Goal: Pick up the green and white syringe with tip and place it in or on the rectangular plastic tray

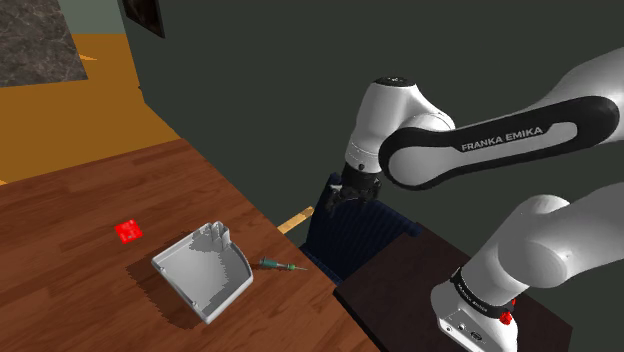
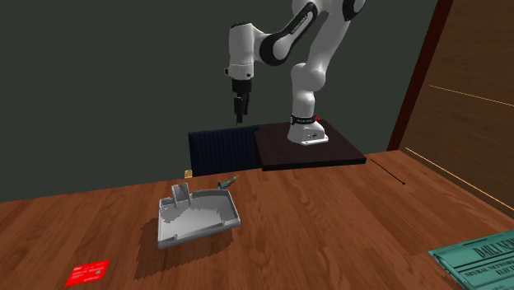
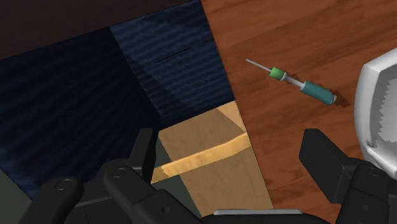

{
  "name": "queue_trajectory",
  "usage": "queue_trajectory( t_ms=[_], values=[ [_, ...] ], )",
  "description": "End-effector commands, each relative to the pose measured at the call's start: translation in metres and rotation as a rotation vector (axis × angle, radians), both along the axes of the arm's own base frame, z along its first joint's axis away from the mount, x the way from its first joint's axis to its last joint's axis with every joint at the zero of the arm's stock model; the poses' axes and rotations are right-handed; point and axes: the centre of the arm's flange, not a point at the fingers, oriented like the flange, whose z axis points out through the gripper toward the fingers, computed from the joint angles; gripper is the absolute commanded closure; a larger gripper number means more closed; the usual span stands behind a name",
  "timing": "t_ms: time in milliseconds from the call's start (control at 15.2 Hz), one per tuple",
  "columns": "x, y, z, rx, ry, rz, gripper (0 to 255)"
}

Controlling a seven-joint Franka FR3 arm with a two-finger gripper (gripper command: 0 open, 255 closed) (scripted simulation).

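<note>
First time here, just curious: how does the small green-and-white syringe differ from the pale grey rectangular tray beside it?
The green-and-white syringe is thin with a pointed tip; the pale grey rectangular tray is broad and walled. The syringe is far smaller than the tray. Both lie on the wooden table.

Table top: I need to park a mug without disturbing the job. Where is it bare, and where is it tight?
Bare: the broad wood between the tray and the teal newspaper, and the wood beyond the red card, away from the tray. Tight: the edge strip where the syringe lies close beside the tray.
</note>
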Motion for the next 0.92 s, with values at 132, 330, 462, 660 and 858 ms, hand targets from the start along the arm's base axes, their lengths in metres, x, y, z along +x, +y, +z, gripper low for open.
queue_trajectory(
  t_ms=[132,330,462,660,858],
  values=[
    [0.009,0.036,-0.039,0.002,0.007,-0.066,0],
    [0.016,0.056,-0.062,0.001,0.011,-0.103,0],
    [0.016,0.056,-0.072,0.001,0.011,-0.103,0],
    [0.016,0.056,-0.088,0.001,0.011,-0.103,0],
    [0.016,0.057,-0.102,0.001,0.011,-0.103,0]
  ],
)
